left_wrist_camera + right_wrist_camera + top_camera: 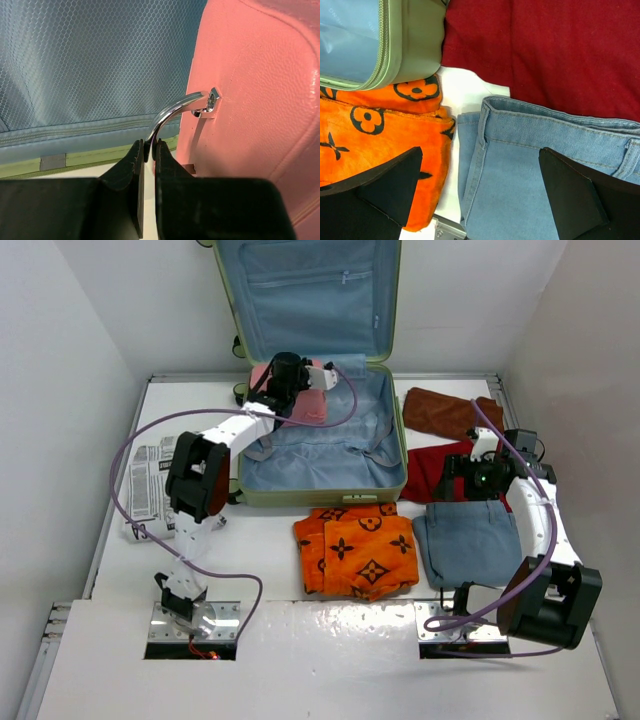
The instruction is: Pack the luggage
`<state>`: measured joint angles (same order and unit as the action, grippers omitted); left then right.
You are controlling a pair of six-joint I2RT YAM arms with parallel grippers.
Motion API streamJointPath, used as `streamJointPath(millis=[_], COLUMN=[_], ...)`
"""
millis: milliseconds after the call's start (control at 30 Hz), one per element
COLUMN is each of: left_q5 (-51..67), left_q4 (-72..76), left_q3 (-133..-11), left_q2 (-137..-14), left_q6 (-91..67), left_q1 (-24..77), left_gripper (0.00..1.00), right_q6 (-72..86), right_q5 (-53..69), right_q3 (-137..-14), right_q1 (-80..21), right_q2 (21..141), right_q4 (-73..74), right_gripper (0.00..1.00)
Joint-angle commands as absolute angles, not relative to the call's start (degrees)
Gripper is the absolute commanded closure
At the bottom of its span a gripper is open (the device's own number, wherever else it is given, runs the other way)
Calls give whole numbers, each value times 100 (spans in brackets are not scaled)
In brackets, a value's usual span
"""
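Observation:
The luggage [320, 497] lies open at the back of the table, its lid [310, 300] propped upright and its light-blue lining [90, 60] showing. A small pink case [313, 405] sits in the back left of its lower half. My left gripper [288, 373] reaches into the luggage, and in the left wrist view it [150, 145] is shut on the pink case's [255, 100] curved silver handle [175, 107]. My right gripper [470, 478] hangs open over folded blue jeans [530, 170], with nothing between its fingers [480, 152].
An orange patterned towel [355, 548] lies in front of the luggage, with the jeans [470, 545] to its right. A dark red cloth [435, 470] and a brown towel [450, 412] lie to the right of the luggage. A folded white cloth with black print lies at the left.

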<state>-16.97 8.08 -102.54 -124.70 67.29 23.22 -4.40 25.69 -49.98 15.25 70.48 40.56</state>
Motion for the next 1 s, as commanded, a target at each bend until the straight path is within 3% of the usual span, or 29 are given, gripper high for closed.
streamJointPath(millis=[0,33,67,200,367,633,800,833,933,967], left_q5=[-1925,-1855,-1854,-1714,-1661,-389,211,211,158,158], left_q4=[773,773,678,624,265,-579,-905,-957,-1491,-1659], left_q3=[-9932,-9871,-9731,-9483,-9483,-9194,-9411,-9587,-10725,-11062], left_q2=[-12095,-11981,-11919,-11725,-11532,-10504,-9888,-9957,-10639,-10870], left_q6=[6609,6531,6469,6407,6074,5318,4170,3966,3343,3218], left_q1=[2276,2276,2276,2338,2391,2391,2189,2084,1847,1794], left_gripper=[91,86,74,53,50,49,58,75,96,99], right_q6=[-492,-510,-501,-492,-492,-492,-440,-431,-396,-361], right_q5=[2637,2628,2637,2645,2663,2672,2760,2777,2821,2839], right_q3=[-5256,-5265,-5282,-5282,-5265,-5221,-5212,-5212,-5221,-5238], right_q1=[1538,1529,1547,1538,1538,1547,1529,1538,1538,1529], right_q2=[7023,7022,7031,6996,6970,6873,6908,6908,6978,7039], right_q4=[4034,4052,4052,4061,4061,4043,4017,3982,3912,3920], right_gripper=[0,0,0,0,0,0,1,3,4,5])
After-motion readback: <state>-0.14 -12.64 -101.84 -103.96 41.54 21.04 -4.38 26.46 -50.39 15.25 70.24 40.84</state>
